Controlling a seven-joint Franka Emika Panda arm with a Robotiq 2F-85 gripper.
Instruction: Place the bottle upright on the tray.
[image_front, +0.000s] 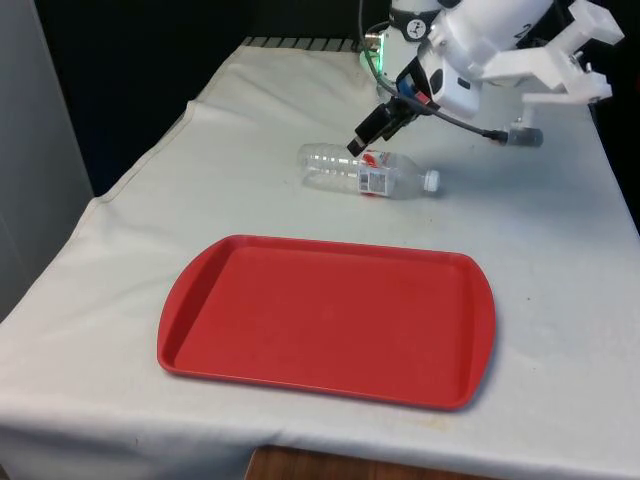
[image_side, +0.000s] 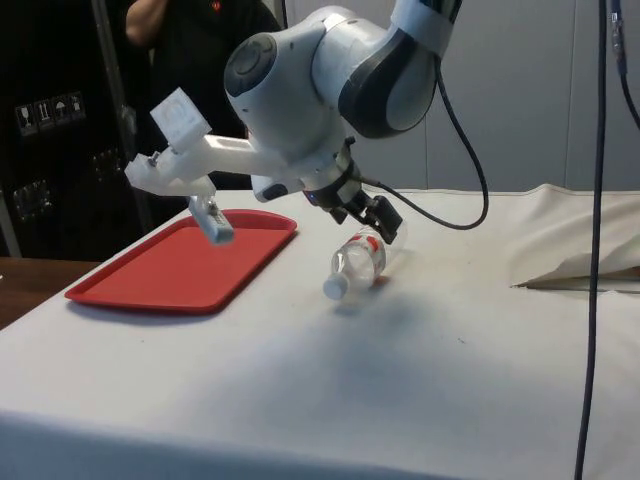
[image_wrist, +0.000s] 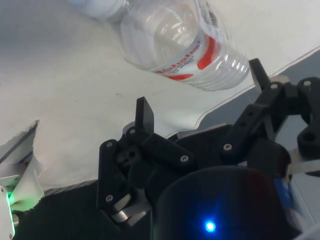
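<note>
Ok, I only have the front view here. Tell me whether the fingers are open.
Observer: Open. In the wrist view the gripper has both fingers spread, with the clear water bottle just beyond their tips, not clamped.
Operator: Now report anything standing behind the tray.
Observer: In the side view a person in dark clothing stands behind the red tray.
</note>
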